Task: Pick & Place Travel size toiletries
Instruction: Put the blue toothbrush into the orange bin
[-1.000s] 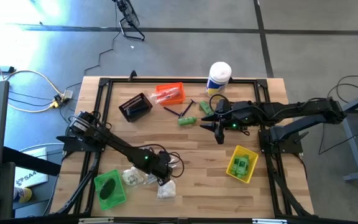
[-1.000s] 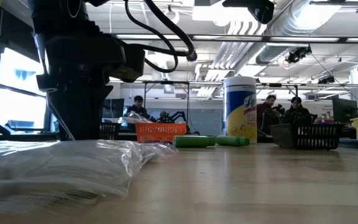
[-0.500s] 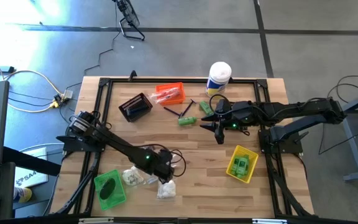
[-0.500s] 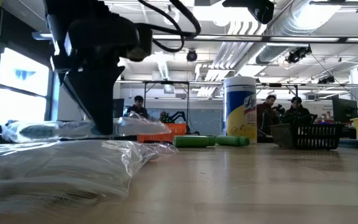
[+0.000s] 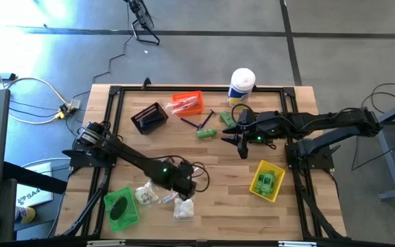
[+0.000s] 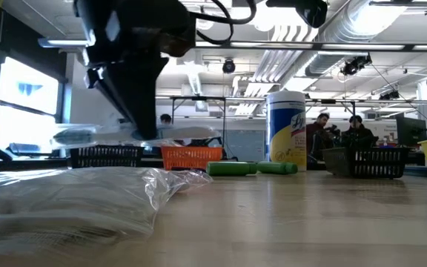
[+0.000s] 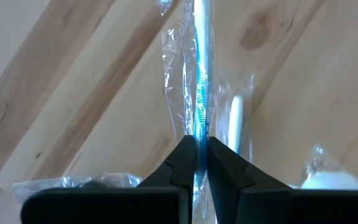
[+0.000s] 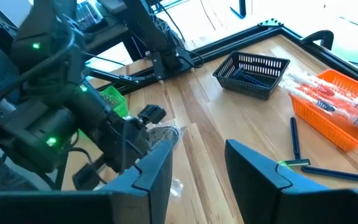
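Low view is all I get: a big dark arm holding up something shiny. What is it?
Observer: The left gripper is shut on a clear-wrapped packet with a slim blue stick inside.
Operator: What lies below it?
Observer: From above, a bag of white puffs lies on the table, near a green bin.
Operator: And the other arm?
Observer: The right gripper hangs open over the table's middle, not far from a yellow bin.

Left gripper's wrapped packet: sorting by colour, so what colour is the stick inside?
Blue, inside the clear-wrapped packet; clearest in the left wrist view.
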{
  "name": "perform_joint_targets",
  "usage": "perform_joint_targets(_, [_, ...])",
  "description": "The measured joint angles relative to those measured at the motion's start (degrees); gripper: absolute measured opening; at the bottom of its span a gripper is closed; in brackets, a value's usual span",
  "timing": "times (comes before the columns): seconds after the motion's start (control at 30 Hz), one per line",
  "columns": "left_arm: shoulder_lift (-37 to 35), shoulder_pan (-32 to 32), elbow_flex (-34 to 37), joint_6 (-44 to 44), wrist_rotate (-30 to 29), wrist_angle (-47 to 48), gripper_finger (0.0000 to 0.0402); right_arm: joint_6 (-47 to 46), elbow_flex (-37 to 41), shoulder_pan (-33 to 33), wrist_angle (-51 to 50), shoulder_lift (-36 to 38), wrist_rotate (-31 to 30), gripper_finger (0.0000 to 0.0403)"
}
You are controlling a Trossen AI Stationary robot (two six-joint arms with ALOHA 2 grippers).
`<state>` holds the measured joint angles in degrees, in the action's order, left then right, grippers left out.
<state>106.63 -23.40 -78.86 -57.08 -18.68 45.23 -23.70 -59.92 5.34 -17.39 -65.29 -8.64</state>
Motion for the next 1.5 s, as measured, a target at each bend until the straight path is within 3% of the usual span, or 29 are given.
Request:
perform_joint_targets(0.27, [-0.02, 5.3, -5.91, 3.97, 0.13, 2.87, 0.0022, 2.58, -0.01, -0.56, 0.2, 4.76, 2.82, 0.014])
perform_joint_targets(0.47, [-0.07, 10.45, -12.52, 8.43, -4.52, 9.85, 0.0022, 6.87, 0.0, -0.56, 0.21, 9.4, 2.88, 0.014])
perform_joint_targets(0.77, [-0.07, 21.25, -19.43, 20.81, -7.71, 11.82, 0.0022, 10.29, -0.02, -0.56, -1.73, 14.84, 2.86, 0.014])
perform_joint_targets(1.03, [-0.07, 33.41, -20.62, 33.28, -7.44, 12.01, 0.0022, 11.37, -0.02, -0.56, -3.79, 15.55, 1.58, 0.014])
perform_joint_targets(1.17, [-0.07, 38.86, -20.62, 38.46, -5.51, 11.82, 0.0022, 12.39, -0.02, -0.58, -4.74, 15.51, -1.25, 0.014])
perform_joint_targets(1.37, [0.38, 46.41, -20.64, 45.07, 2.72, 11.37, 0.0022, 12.47, -0.02, -0.6, -5.25, 15.49, -7.14, 0.014])
perform_joint_targets(1.5, [1.08, 49.64, -20.68, 47.25, 3.92, 9.86, 0.0022, 12.48, -0.02, -0.6, -5.31, 15.49, -10.37, 0.014])
